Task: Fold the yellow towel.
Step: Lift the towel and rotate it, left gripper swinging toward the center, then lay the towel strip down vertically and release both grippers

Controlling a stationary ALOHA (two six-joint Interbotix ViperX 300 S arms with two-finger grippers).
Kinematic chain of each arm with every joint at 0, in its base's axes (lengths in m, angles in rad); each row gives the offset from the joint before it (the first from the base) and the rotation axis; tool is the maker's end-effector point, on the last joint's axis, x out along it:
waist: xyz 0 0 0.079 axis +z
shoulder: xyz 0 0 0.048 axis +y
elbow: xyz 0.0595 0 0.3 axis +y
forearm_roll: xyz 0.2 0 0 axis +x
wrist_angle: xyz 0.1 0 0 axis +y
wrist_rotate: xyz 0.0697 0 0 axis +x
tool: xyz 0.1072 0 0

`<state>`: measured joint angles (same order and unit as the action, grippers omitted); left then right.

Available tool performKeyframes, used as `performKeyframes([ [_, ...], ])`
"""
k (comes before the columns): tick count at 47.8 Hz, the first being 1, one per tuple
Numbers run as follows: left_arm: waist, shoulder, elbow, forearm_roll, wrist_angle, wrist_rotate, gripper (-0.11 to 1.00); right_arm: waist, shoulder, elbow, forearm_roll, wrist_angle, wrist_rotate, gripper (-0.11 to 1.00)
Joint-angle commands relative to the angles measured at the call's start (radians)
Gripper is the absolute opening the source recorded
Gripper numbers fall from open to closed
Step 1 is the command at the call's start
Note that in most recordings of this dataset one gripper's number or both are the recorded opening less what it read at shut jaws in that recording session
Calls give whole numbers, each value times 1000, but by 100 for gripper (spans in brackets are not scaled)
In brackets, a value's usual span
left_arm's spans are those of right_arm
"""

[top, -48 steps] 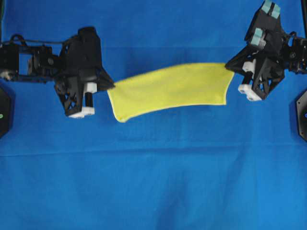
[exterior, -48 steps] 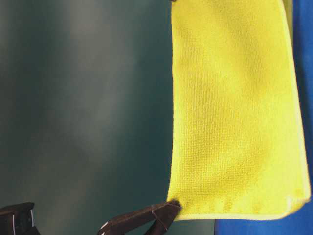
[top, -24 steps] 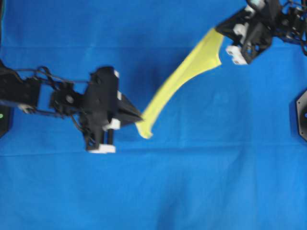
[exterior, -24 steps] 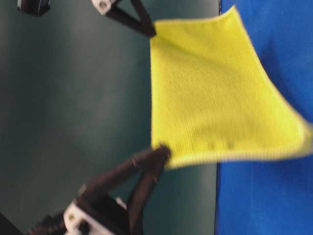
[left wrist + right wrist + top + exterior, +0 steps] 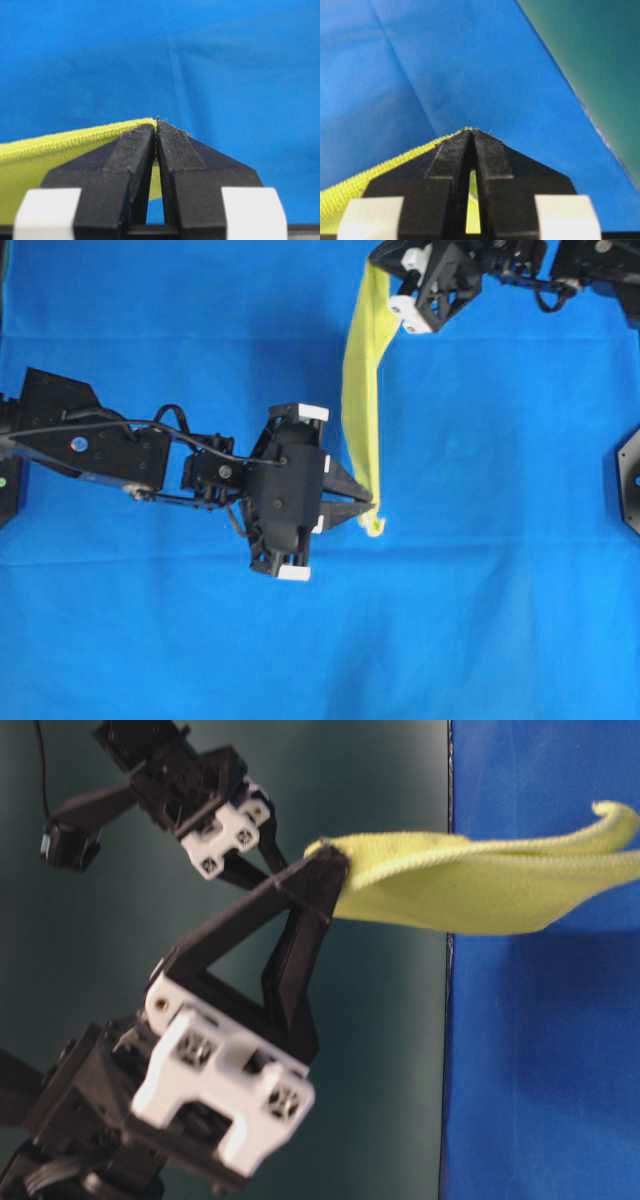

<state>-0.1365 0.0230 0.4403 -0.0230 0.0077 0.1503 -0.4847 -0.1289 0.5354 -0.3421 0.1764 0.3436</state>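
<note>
Overhead: yellow towel [image 5: 361,390] taut between end effectors

No writing, label, brand or number can be read anywhere in these views. The towel [image 5: 361,390], the blue table [image 5: 480,590] cover and both arms show only plain surfaces.

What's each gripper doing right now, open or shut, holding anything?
Left gripper: shut on a corner of the yellow towel.
Right gripper: shut on another corner of it.
</note>
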Motion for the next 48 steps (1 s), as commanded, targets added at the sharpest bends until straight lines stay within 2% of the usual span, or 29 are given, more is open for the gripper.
performKeyframes([
  [1, -58, -8, -29, 0, -12, 3, 1, -29, -8, -37, -14, -18, -2, 2],
  [13, -58, 8, -43, 0, -31, 11, 1, -31, -20, -23, -14, -26, 0, 2],
  [20, -58, 48, -80, 0, -72, 32, 1, -52, -67, 37, -14, -23, 0, 2],
  [30, -49, 160, -199, 0, -110, 83, 1, -100, -216, 181, -14, -15, 5, 2],
  [39, -40, 276, -325, 0, -109, 84, 1, -130, -344, 279, -14, 28, -3, 2],
  [48, -37, 322, -345, 0, -107, 72, 1, -130, -333, 296, -14, 40, -3, 2],
])
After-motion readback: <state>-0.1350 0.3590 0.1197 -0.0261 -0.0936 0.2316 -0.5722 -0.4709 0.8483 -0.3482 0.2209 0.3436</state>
